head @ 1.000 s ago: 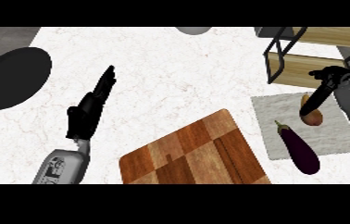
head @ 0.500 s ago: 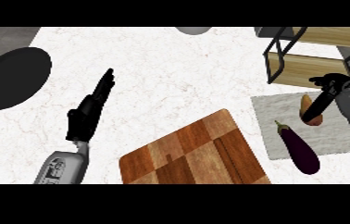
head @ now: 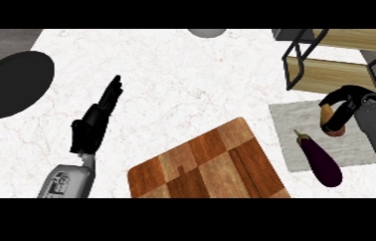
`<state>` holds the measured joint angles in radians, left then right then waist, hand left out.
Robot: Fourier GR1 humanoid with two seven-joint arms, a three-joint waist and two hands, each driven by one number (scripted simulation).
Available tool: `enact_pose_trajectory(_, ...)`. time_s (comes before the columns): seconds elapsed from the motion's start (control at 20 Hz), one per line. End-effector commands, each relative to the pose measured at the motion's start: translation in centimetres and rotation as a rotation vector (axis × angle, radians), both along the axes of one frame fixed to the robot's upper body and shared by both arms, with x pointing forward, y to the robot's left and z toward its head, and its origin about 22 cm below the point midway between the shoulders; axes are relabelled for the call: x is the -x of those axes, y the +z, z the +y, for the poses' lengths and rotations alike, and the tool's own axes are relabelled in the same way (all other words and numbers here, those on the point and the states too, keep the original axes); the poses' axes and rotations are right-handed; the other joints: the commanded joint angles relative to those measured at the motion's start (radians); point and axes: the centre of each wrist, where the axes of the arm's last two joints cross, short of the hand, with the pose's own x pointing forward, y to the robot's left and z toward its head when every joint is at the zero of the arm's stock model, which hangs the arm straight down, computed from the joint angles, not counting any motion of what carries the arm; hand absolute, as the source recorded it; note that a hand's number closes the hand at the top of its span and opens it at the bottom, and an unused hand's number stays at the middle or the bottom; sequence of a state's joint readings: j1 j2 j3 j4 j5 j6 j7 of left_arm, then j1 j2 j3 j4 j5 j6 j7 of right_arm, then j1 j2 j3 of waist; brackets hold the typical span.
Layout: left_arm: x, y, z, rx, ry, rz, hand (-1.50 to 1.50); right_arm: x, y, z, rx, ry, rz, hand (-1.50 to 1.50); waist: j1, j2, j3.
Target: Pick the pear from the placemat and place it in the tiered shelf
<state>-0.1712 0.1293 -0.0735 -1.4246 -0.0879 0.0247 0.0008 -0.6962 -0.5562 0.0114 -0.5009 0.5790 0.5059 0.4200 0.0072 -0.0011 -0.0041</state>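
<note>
The right robot hand [head: 343, 108] is at the right edge of the view, its black fingers curled round the small brownish pear [head: 330, 121], which shows between fingers and thumb. The pear sits over the far part of the grey rectangular placemat [head: 294, 135]; whether it has left the mat cannot be told. Just near and left of it on the same mat lies a long dark purple eggplant [head: 320, 158].

The step in hand looks like the grasp and lift. To do it well, the hand should rise straight up first, so the fingers clear the eggplant, then carry the pear the short way far to the black-framed tiered shelf with pale wooden boards [head: 327, 60], entering between the frame bars and setting it on a board before letting go.

The left robot hand [head: 95, 123] rests open on the left, fingers straight and pointing far, well apart from everything. Between the two hands lies a checkered wooden cutting board [head: 206, 168] on the white marbled table [head: 191, 80].

Counted: one pear, one eggplant, one placemat, one shelf, one cutting board, two hands.
</note>
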Motion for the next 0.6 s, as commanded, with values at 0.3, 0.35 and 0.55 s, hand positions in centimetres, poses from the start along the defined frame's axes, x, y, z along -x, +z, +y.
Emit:
enact_pose_trajectory(0.3, 1.2, -1.0, -0.2, -0.008, 0.032, 0.031, 0.0, -0.7, -1.3, 9.2, -0.014, 0.194, -0.272, 1.5, -0.031, -0.016, 0.001)
enact_pose_trajectory(0.35, 0.8, -1.1, -0.4, -0.001, 0.033, 0.017, 0.0, -1.0, -0.9, 11.7, -0.015, 0.216, -0.363, 1.5, -0.035, -0.017, 0.001)
enact_pose_trajectory(0.55, 0.3, -0.3, 1.3, -0.007, 0.055, 0.009, 0.0, 0.4, -0.6, 21.8, -0.08, 0.288, -0.555, 1.5, -0.046, -0.025, 0.0)
